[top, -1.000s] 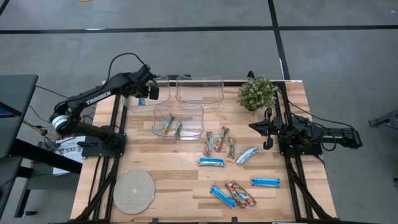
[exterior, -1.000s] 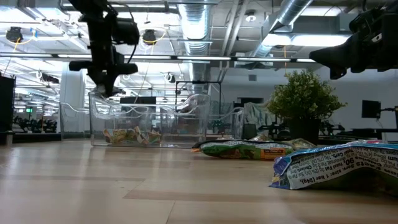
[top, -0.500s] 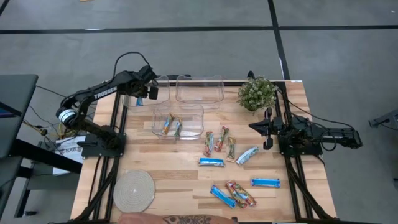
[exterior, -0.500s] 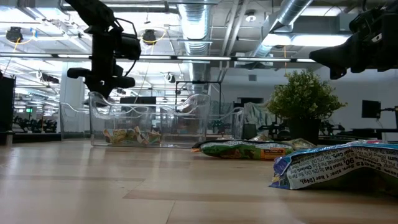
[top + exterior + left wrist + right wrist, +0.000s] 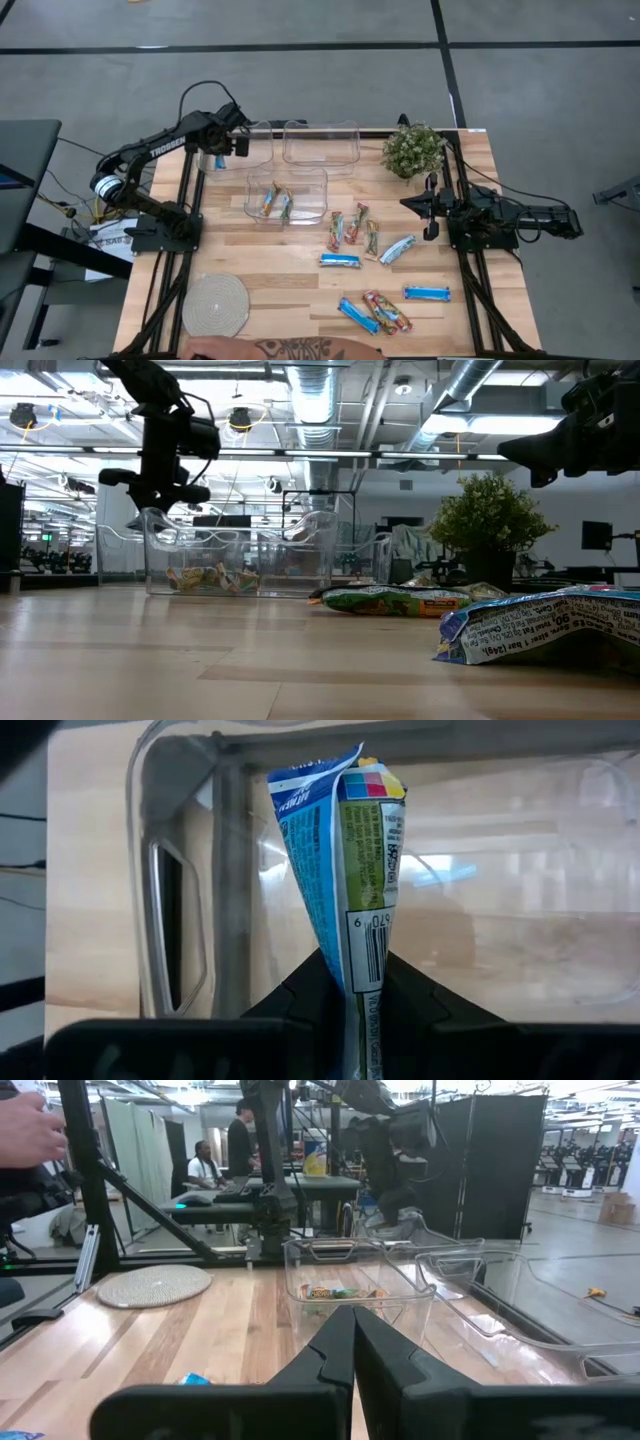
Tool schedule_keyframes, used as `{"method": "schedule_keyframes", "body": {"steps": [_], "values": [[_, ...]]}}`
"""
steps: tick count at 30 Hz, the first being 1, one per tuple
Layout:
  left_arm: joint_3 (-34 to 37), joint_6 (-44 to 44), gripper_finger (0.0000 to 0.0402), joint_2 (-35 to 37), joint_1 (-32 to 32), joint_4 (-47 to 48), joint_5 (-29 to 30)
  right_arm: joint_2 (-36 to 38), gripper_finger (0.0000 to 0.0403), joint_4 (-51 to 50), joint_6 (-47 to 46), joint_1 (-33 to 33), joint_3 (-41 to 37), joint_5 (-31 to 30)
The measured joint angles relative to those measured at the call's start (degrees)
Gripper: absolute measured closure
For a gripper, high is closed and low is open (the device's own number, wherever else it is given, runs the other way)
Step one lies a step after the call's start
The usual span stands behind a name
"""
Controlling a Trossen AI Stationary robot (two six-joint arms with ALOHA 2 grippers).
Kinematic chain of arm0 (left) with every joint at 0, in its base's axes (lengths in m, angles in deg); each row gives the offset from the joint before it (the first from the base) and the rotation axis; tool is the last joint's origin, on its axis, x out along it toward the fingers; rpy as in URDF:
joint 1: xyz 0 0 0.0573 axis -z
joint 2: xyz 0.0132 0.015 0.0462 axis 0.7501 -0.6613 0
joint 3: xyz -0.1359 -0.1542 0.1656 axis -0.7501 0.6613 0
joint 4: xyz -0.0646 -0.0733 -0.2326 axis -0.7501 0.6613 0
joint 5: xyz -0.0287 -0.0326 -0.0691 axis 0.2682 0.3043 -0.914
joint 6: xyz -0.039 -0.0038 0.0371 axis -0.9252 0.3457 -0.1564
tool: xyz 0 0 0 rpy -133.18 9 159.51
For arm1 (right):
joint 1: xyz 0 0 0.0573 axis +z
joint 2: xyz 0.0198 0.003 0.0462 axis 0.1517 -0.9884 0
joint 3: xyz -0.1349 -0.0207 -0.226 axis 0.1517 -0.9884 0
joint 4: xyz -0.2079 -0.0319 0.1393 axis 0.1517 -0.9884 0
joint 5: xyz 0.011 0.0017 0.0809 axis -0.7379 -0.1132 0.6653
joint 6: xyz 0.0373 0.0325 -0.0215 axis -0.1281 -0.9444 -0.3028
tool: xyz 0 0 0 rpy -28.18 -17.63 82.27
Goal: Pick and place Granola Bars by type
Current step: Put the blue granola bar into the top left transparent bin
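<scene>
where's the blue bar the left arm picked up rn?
Clamped in the left tool, the blue bar hangs over the far-left clear bin in the high view, behind the bin of multicoloured bars.

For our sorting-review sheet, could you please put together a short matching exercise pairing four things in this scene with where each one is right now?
Things:
1. blue bar
2. potted plant
3. woven disc
4. right gripper

Places:
A. near left corner of the table
B. shut, beside the plant, holding nothing
C. clamped in the left gripper over the far left bin
D. far right corner of the table

Pairs: 1-C, 2-D, 3-A, 4-B
</scene>
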Motion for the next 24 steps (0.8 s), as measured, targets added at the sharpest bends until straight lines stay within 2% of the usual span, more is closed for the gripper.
{"method": "schedule_keyframes", "body": {"steps": [18,24], "values": [[-0.03,1.13,0.0351,-6.48,-1.31,-4.25,-0.65,-0.01,0.0403,0.01,0.0,-0.01,-0.02,0.0],[-0.04,0.17,0.0351,-7.5,-2.19,-4.94,-3.12,-0.01,0.0403,0.0,0.01,0.0,-0.01,0.0]]}}
